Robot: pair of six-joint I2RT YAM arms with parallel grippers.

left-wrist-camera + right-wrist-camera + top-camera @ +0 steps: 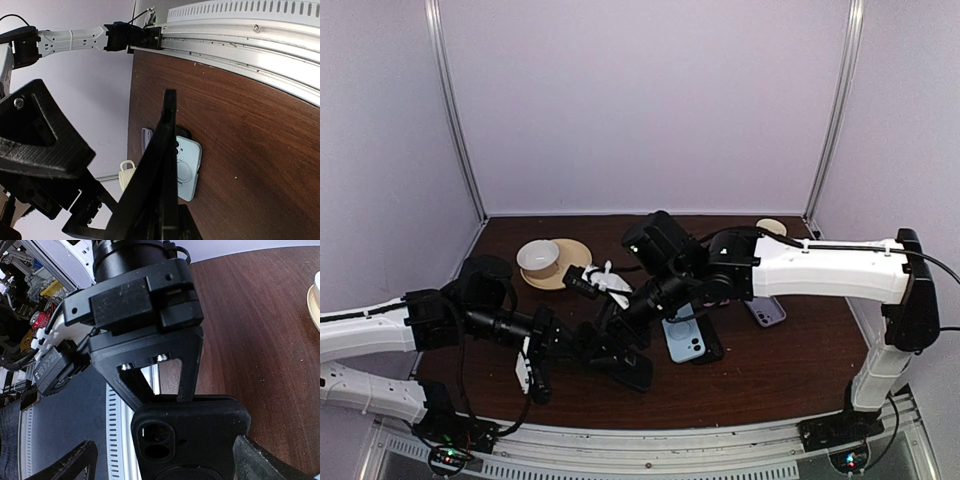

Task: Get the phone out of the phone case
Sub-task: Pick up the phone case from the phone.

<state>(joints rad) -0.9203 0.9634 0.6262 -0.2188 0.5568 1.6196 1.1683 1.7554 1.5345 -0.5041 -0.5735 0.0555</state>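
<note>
My left gripper (582,350) is shut on a black phone case (632,368) and holds it above the table's near middle. In the left wrist view the phone case (167,150) stands edge-on between the jaws of the left gripper (165,222). The right wrist view shows the case's back (200,432) with its camera cutout. My right gripper (170,465) is open, one finger (70,465) on either side of the case, not touching it. From above, the right gripper (628,312) hangs just behind the case. Whether a phone sits inside I cannot tell.
A light blue phone case (684,340) lies on a black one (712,348) mid-table, a purple one (767,312) to its right. A white bowl (538,256) on a tan plate (572,268) stands at back left, a cream cup (771,227) at back right. The metal front rail (240,45) runs close by.
</note>
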